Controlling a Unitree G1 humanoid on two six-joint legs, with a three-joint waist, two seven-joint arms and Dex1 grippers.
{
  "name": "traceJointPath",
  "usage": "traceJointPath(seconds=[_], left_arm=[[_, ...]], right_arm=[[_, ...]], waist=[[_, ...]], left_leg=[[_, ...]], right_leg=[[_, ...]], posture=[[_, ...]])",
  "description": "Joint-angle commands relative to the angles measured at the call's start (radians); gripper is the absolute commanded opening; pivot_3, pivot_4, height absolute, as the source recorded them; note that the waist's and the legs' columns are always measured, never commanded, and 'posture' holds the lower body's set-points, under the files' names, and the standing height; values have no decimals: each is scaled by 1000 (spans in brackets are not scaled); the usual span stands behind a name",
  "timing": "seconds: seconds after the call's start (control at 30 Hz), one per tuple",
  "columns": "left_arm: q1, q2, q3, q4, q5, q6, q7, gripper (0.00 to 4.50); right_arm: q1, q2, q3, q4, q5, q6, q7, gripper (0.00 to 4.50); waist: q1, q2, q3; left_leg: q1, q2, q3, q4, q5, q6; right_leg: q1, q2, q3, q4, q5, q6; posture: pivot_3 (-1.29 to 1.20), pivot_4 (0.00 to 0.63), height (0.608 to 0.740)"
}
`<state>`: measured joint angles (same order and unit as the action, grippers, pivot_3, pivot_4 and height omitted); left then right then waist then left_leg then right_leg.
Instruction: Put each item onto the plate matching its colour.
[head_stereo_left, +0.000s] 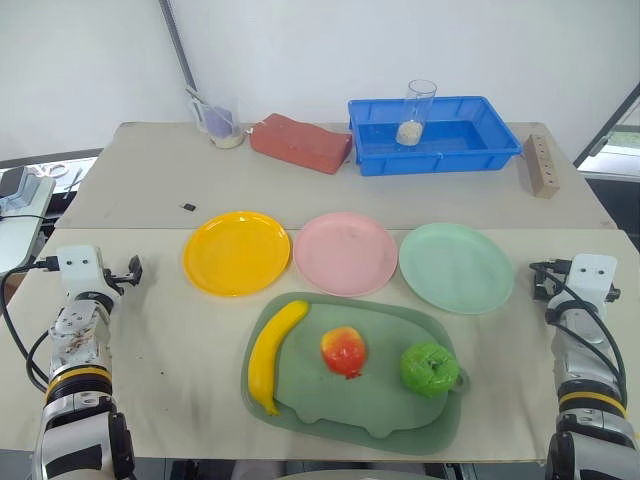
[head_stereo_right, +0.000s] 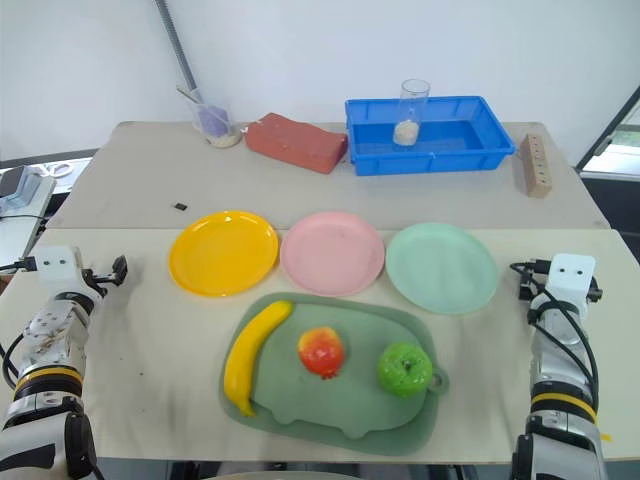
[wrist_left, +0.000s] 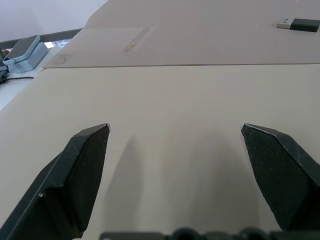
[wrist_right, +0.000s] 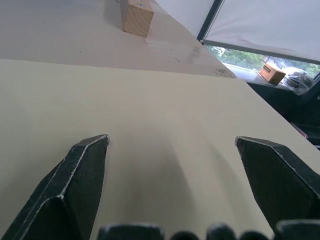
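Left eye view is showing the banana (head_stereo_left: 272, 352), red-and-yellow fruit (head_stereo_left: 343, 351) and green apple (head_stereo_left: 429, 368) sitting unsorted on the tray (head_stereo_left: 392, 416), both grippers spread empty, so picking one fruit is coming next.

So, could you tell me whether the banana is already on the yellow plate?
No, the banana lies on the green tray, apart from the yellow plate.

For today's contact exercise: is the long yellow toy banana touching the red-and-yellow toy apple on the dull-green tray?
Apart. The left eye view shows bare tray between the long yellow toy banana and the red-and-yellow toy apple.
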<state>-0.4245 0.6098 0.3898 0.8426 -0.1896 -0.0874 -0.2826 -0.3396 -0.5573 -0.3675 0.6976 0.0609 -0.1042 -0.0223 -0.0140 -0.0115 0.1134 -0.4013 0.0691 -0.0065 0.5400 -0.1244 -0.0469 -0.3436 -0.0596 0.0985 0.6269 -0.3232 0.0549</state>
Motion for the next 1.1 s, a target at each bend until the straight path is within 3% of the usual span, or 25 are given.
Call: traceJointPath(seconds=[0.03,0.17,0.27,0.43,0.53,0.67,0.83,1.1], left_arm=[[-10,26,9,-17,-6,-9,-4,4500],[22,38,11,-115,-44,19,-98,4500],[86,73,1,-316,-117,121,-258,4500],[191,179,-28,-752,-299,458,-446,4500],[241,215,-70,-1004,-400,649,-468,4500],[308,231,-95,-1232,-507,832,-449,4500],[345,218,-137,-1372,-603,986,-414,4500],[338,178,-361,-1399,-478,944,-395,4500]], right_arm=[[0,-23,-19,-28,7,-31,0,4478],[-2,-41,-12,-37,2,-26,18,4478],[-7,-81,-2,-64,12,-1,95,4478],[7,-138,41,-232,97,78,379,4478],[24,-162,83,-428,223,172,610,4478],[19,-183,120,-602,311,300,739,4478],[12,-205,202,-838,429,477,868,4478],[3,-246,344,-1165,573,667,1009,4478]], waist=[[0,0,0],[0,0,0],[-3,0,0],[-4,0,0],[-6,2,0],[-3,5,0],[0,5,0],[8,4,-2]], left_leg=[[0,0,0,0,0,0],[0,0,0,0,0,0],[-1,0,0,0,0,0],[-1,0,0,0,0,0],[3,0,0,1,-1,0],[3,0,0,1,-1,1],[4,0,0,2,-1,1],[13,0,-1,0,-3,3]], right_leg=[[0,0,0,0,0,0],[0,0,0,0,0,0],[0,0,0,0,0,0],[0,0,0,0,0,0],[6,0,0,-1,-3,-1],[8,0,0,-1,-5,-2],[8,1,0,-1,-6,-3],[12,0,0,-4,-7,-6]], posture=[[0,150,740],[0,150,740],[0,150,740],[0,150,740],[0,150,740],[0,150,740],[0,150,740],[0,150,740]])
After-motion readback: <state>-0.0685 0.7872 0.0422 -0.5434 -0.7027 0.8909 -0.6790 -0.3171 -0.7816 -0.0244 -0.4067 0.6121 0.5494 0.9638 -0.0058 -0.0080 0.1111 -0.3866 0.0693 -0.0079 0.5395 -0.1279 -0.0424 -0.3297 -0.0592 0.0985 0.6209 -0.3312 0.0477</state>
